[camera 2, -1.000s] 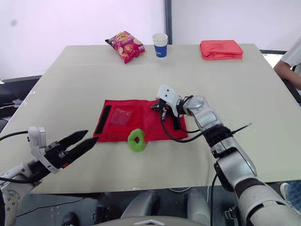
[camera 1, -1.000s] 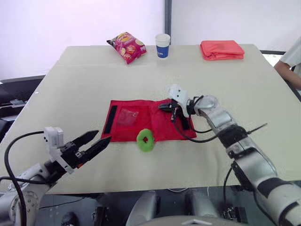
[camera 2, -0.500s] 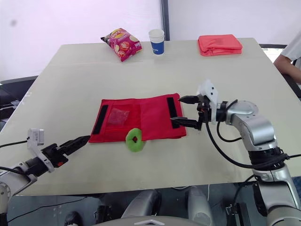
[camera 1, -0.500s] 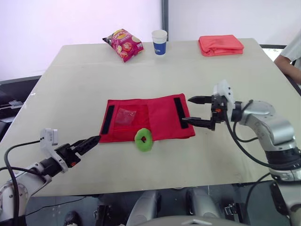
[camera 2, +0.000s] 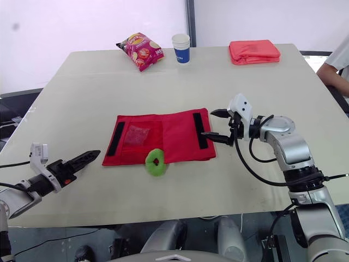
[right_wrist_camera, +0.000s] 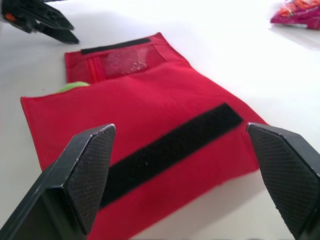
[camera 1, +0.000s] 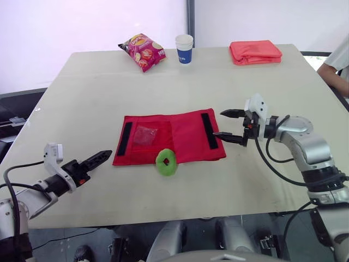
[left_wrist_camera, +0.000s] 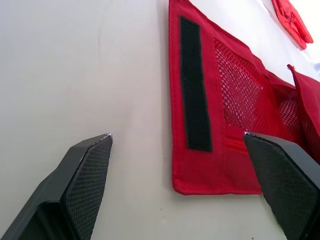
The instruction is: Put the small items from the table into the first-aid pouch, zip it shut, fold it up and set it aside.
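Note:
The red first-aid pouch (camera 1: 174, 136) lies unfolded flat in the middle of the table, with a black velcro strip (camera 1: 209, 130) near each end. A clear packet (camera 1: 146, 135) sits behind its mesh pocket on the left half. A green ring-shaped item (camera 1: 167, 162) rests on the table, touching the pouch's front edge. My right gripper (camera 1: 219, 124) hovers open just off the pouch's right edge, holding nothing; its fingers (right_wrist_camera: 85, 175) frame the velcro strip (right_wrist_camera: 170, 145). My left gripper (camera 1: 98, 159) is open and low, short of the pouch's front left corner (left_wrist_camera: 200, 185).
At the table's far side are a chips bag (camera 1: 142, 51), a paper cup (camera 1: 185, 48) and a folded red cloth (camera 1: 255, 52). A person's arm (camera 1: 334, 73) shows at the right edge. Bare tabletop (camera 1: 82, 109) surrounds the pouch.
My right gripper opened, let go of the pouch's right flap and drew back to the right; the flap now lies flat. My left arm dropped lower and back toward the front left.

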You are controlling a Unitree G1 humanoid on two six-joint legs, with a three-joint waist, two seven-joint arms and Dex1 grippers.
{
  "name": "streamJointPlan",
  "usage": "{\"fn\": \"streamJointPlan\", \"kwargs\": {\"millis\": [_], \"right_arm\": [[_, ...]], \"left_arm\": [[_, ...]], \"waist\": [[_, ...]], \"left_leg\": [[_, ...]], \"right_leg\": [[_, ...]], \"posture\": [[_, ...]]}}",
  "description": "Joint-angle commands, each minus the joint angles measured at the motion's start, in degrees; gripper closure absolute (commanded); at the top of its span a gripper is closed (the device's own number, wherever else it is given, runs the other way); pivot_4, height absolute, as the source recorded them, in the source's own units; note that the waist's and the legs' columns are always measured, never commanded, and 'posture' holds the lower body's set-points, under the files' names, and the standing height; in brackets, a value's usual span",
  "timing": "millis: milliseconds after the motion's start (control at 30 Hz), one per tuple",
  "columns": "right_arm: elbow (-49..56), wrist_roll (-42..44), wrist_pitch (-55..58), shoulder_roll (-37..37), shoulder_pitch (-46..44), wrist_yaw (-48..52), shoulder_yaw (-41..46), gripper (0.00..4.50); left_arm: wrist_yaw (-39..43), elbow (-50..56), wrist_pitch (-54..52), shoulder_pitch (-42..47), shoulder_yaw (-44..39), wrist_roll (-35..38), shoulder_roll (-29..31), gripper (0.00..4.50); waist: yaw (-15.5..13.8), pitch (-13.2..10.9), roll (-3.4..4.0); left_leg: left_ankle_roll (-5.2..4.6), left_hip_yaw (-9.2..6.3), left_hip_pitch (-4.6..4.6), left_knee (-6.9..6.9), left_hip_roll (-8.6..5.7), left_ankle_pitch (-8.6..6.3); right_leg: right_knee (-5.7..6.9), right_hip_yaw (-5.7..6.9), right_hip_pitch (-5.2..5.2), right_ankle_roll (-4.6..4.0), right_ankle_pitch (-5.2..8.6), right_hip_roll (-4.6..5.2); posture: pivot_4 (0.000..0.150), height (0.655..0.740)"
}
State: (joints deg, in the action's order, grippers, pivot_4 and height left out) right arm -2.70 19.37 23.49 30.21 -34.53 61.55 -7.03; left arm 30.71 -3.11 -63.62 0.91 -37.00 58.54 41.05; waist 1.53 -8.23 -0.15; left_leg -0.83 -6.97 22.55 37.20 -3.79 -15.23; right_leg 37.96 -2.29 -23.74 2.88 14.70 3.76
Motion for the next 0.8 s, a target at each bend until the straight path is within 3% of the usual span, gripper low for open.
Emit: {"fn": "streamJointPlan", "kwargs": {"millis": [33,133,267,467,800], "right_arm": [[3.53,1.92,0.37,0.5,-0.08,1.03,1.0,0.03],[5.4,3.04,1.42,1.12,0.73,1.45,1.64,0.03],[13.45,7.09,-0.34,3.22,3.66,5.53,3.07,0.03],[20.31,11.57,-1.23,3.64,4.8,7.28,3.74,0.03],[24.86,18.08,2.0,3.58,0.12,4.77,5.53,0.03]], "left_arm": [[-3.59,4.78,-6.28,-0.59,-0.16,6.45,-3.61,0.0],[-8.84,8.6,-9.53,-1.66,-2.58,12.36,-6.75,0.0],[-21.38,17.09,-8.65,-9.54,-6.49,24.44,-12.66,0.0],[-37.17,24.08,-0.39,-15.88,-2.09,38.06,-16.75,0.0],[-46.37,27.63,15.3,-17.37,6.95,40.39,-24.52,0.0]], "waist": [[-0.21,0.0,0.0],[-0.56,0.0,-0.01],[-0.6,0.0,-0.01],[-0.81,0.0,-0.02],[-1.87,0.03,-0.03]], "left_leg": [[0.0,0.01,0.0,0.01,-0.02,0.0],[-0.01,0.02,0.01,0.03,-0.03,0.0],[0.0,-0.01,0.04,0.06,-0.01,0.0],[-0.02,-0.03,0.01,0.08,0.03,-0.01],[-0.01,0.0,-0.07,0.09,-0.04,-0.01]], "right_leg": [[0.0,-0.02,0.0,0.01,0.0,0.04],[-0.01,-0.04,0.0,0.02,-0.01,0.06],[-0.02,-0.09,0.01,0.01,-0.01,0.06],[0.01,-0.17,0.07,0.01,-0.01,0.08],[-0.03,-0.1,0.19,0.01,0.0,0.14]], "posture": [[0.15,0.74],[0.15,0.74],[0.15,0.74],[0.15,0.74],[0.15,0.74]]}}
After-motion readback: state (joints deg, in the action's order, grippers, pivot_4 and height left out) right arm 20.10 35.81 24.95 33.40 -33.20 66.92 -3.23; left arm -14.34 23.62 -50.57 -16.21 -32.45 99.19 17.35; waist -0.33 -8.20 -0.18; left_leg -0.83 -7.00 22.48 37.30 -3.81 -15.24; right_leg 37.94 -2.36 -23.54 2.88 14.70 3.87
